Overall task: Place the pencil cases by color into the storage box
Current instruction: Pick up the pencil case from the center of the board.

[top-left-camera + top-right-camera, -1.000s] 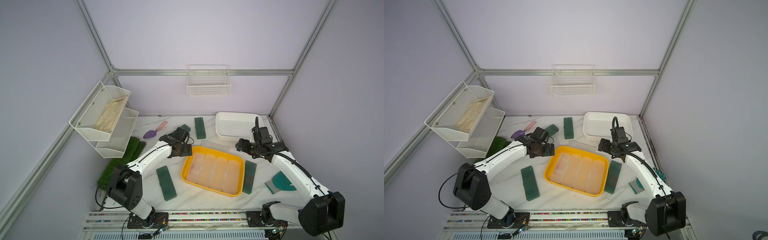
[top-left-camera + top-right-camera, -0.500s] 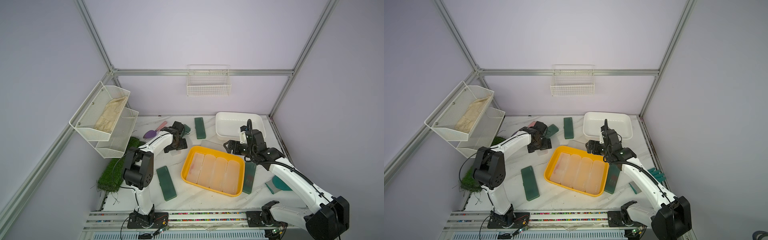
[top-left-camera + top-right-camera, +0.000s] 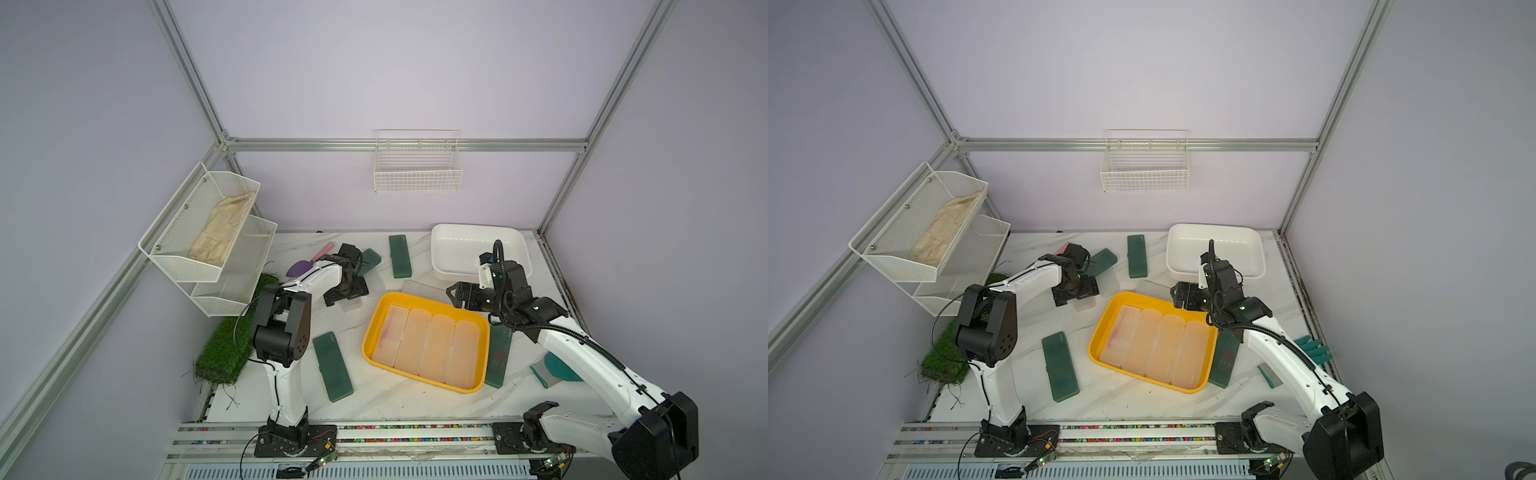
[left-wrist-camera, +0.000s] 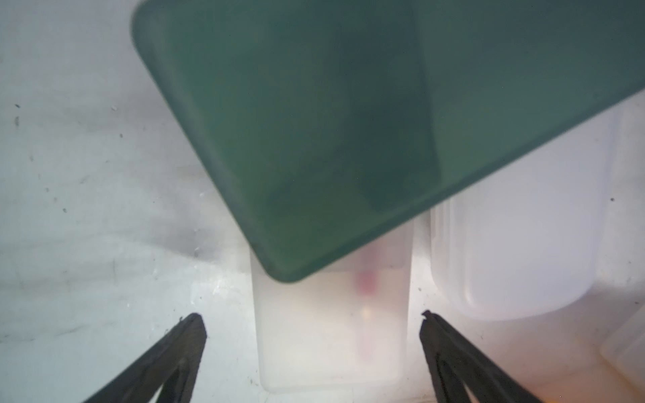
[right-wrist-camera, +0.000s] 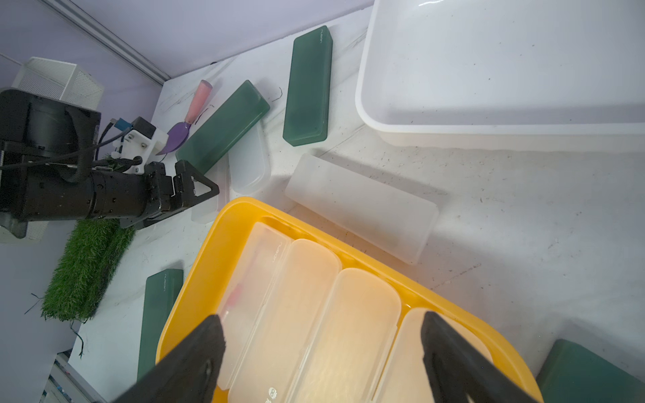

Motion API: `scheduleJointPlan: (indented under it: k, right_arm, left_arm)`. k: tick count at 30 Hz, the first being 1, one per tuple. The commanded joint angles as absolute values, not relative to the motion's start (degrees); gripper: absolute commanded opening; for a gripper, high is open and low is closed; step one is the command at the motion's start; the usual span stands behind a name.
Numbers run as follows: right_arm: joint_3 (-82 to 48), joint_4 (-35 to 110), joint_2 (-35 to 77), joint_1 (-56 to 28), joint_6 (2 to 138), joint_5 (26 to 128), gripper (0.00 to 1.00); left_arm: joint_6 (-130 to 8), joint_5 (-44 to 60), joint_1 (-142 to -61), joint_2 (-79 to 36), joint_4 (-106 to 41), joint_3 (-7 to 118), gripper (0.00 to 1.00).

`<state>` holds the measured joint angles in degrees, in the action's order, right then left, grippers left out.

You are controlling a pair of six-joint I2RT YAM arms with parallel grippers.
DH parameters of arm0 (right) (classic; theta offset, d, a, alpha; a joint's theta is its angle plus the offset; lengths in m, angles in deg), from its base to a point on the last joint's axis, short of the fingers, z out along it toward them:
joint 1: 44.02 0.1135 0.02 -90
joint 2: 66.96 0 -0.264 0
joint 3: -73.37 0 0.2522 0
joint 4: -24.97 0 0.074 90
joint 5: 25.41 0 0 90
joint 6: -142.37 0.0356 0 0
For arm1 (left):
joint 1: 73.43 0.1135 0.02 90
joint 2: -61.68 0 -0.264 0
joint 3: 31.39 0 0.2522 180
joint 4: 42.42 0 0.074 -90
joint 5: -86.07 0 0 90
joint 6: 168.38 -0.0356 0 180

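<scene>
My left gripper straddles a frosted pencil case, jaws wide; right gripper wide over the yellow storage box.

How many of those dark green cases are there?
4 green cases: one left of the yellow tray, one along its right side, one beside the white tub, one tilted over clear cases by the left hand. None seems hidden.

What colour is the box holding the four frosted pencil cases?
The storage box is bright yellow, clearest in the right wrist view.
</scene>
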<state>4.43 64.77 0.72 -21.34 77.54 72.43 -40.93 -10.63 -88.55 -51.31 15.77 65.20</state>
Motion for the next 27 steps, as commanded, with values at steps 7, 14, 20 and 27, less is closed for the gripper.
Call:
scheduleJointPlan:
  k: [7,14,20,27]
  right_arm:
    - [4.8,62.9,0.3,-21.0,76.7,72.3,0.89]
    - [5.5,62.5,-0.2,-21.0,77.1,72.2,0.89]
    - [6.2,61.9,-0.4,-21.0,77.1,72.5,0.89]
    - [6.9,61.2,-0.5,-21.0,76.6,72.7,0.89]
  left_arm:
    - [-41.7,-9.8,-88.5,-56.4,14.2,69.4,0.91]
    - [-42.4,-10.7,-88.5,-57.4,16.1,70.9,0.68]
    - [-43.8,-15.8,-88.5,-55.9,20.7,71.9,0.67]
    - [-46.8,-27.5,-88.4,-53.7,29.1,74.5,0.67]
